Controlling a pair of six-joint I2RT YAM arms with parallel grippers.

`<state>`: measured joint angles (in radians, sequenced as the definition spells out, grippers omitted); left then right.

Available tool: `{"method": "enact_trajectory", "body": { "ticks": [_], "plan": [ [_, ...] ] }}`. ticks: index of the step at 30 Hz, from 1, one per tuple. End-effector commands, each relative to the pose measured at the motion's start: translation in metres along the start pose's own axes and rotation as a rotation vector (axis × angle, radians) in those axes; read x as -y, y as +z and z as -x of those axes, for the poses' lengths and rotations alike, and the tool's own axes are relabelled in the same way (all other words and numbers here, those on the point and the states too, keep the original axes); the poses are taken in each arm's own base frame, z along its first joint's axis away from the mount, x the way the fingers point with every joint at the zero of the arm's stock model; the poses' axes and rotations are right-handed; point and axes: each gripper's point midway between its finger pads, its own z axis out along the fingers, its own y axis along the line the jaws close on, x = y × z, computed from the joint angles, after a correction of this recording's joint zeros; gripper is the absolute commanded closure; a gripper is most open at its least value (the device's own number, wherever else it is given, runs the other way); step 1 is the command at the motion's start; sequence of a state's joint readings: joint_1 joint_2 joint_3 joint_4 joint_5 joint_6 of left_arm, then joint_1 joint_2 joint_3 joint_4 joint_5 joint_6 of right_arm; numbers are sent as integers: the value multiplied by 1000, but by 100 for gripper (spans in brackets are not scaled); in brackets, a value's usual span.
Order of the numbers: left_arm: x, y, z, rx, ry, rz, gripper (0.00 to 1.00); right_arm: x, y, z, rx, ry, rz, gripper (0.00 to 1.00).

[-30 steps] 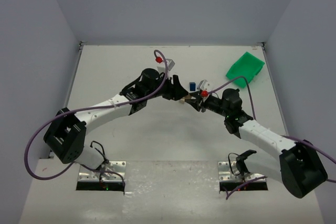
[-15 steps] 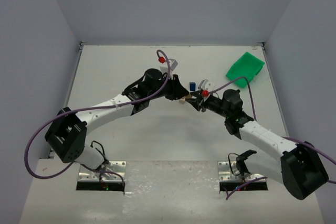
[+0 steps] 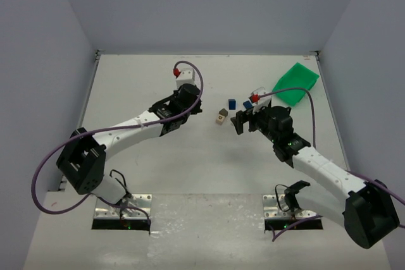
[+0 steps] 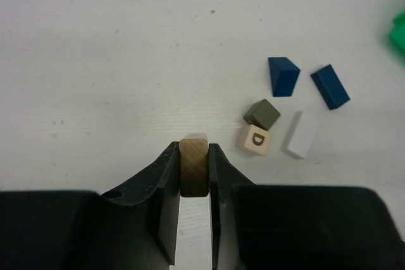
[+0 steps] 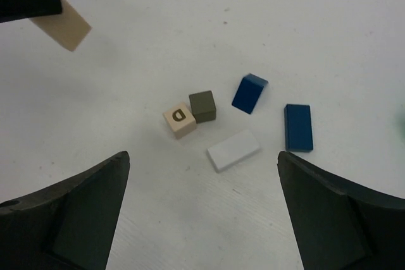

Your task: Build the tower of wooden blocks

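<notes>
Left gripper: fingers closed tight on a tan wooden plank, pinched by its broad faces. The plank's end pokes out past the fingertips and it is carried clear of the table. In the right wrist view the same plank hangs tilted at the upper left corner, well apart from the other pieces.

Right gripper: fingers spread wide, nothing between them. It hovers above the loose blocks, on their near-right side.

The pieces for the wood block tower lie singly on the table, about mid-table and somewhat toward the far right, between the two grippers:
- tan cube with a letter D on top, touching an olive-grey cube at one side
- white flat block just beside the lettered cube, lying flat
- blue wedge-like block near the olive-grey cube, apart from it
- blue rectangular block lying flat at the outer edge of the group, apart from the others

None of these rests on another.

Green plastic bin: near the table's far right corner, tilted, well apart from the blocks.
</notes>
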<state>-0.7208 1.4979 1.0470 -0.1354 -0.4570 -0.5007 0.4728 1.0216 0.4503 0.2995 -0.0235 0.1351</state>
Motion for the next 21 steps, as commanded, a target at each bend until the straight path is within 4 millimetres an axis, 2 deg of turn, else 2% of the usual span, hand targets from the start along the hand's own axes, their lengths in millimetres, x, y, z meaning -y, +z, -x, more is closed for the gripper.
{"method": "enact_trajectory", "body": {
  "ticks": [1,5,9,15,16,21],
  "plan": [
    [-26,20,0,33,30,193,100,28,-1,-5,-52,68,-179,1],
    [-45,45,-29,-63,12,257,100,32,2,-14,-86,69,-198,1],
    [-63,54,-44,-106,-33,263,100,32,3,-17,-96,67,-198,1],
    [-84,43,-61,-119,5,272,100,33,4,-19,-98,57,-198,1],
    [-81,40,-57,-104,5,244,100,33,4,-19,-100,56,-201,1],
    [-87,30,-67,-103,7,218,100,33,7,-18,-115,47,-198,1]
  ]
}}
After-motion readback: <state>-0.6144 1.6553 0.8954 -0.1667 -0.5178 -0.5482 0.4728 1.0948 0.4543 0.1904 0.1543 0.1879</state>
